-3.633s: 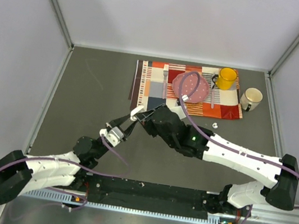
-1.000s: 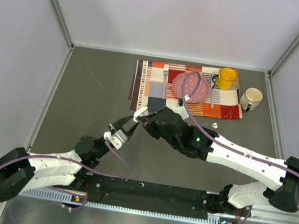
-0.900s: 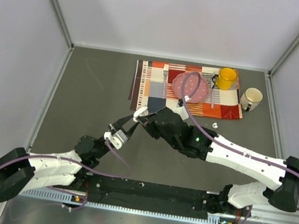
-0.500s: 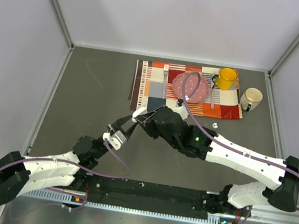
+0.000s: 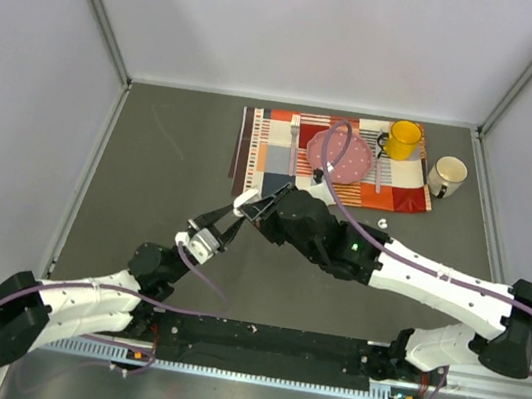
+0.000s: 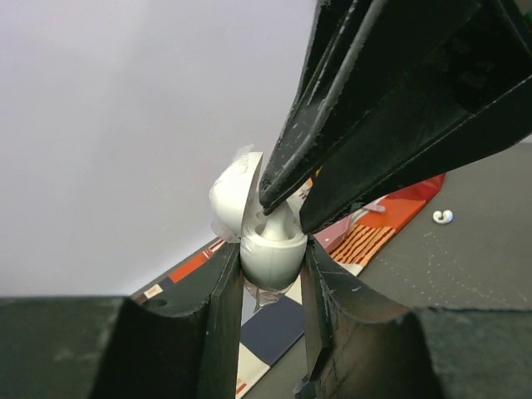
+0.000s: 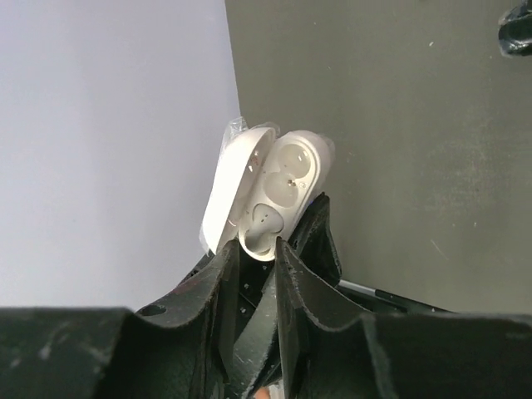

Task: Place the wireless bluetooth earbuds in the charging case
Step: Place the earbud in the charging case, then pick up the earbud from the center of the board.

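My left gripper (image 5: 237, 211) is shut on the lower half of a white charging case (image 5: 245, 197) and holds it above the table with its lid open. In the left wrist view the case (image 6: 270, 258) sits between my fingers. My right gripper (image 5: 259, 208) reaches down onto the case from the right. Its tips (image 7: 256, 245) pinch a white earbud (image 7: 264, 223) that lies in one slot of the case (image 7: 295, 170). The other slot is empty. A second white earbud (image 5: 383, 222) lies on the table and also shows in the left wrist view (image 6: 443, 217). No black earbud shows clearly.
A checked placemat (image 5: 271, 165) at the back holds a pink plate (image 5: 348, 162), a fork (image 5: 293, 138), a spoon (image 5: 378, 174) and a yellow mug (image 5: 403, 138). A white mug (image 5: 447, 175) stands right of it. A dark rounded thing (image 7: 517, 37) lies at the right wrist view's edge.
Both grippers stay together at the case. The left arm and the case have shifted only slightly over the last seconds.
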